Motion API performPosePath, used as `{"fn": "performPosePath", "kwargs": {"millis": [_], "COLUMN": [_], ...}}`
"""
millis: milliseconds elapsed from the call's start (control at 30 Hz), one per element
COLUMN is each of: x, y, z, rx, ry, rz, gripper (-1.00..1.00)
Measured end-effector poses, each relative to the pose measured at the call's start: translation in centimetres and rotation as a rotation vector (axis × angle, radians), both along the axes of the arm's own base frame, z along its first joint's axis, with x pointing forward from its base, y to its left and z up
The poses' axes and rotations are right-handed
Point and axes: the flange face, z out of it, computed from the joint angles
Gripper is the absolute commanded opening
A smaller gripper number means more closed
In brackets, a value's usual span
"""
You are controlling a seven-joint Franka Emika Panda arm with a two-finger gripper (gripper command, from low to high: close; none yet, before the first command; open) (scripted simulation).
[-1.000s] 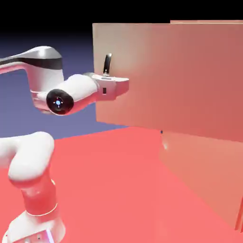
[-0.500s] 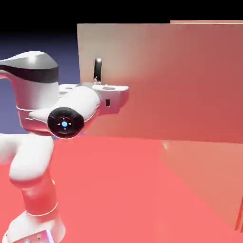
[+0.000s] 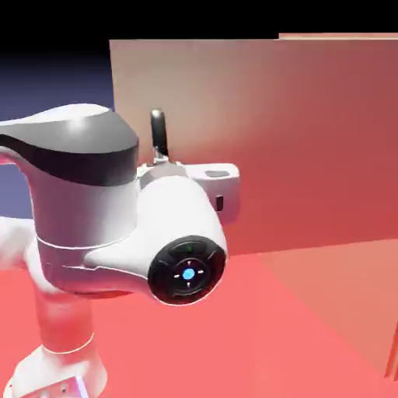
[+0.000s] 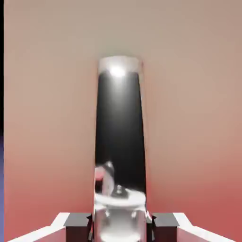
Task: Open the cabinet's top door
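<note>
Reaching in from the exterior view's left, one white robot arm (image 3: 85, 210) has its single claw (image 4: 121, 228) clamped on the lower part of one dark curved bar handle (image 3: 158, 132), one fingertip either side, presumably so that pulling brings the door along. Right of that, the one top door (image 3: 272, 116) stands swung out from its cabinet (image 3: 350, 295), handle near its free edge.

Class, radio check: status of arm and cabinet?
End effector shut on handle. Top door swung open, lower front uncovered. Nothing seen blocking its path.
</note>
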Motion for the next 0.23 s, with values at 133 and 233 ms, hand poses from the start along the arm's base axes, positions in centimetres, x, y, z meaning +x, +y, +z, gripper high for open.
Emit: {"fn": "performPosePath", "kwargs": {"millis": [133,233], "x": [0.5,1.0], "y": [-3.5,-5.9], "z": [0.0,0.0], "rx": [0.0,0.0], "ry": [0.0,0.0], "rz": [0.068,0.115], "gripper": [-1.0,-1.0]}}
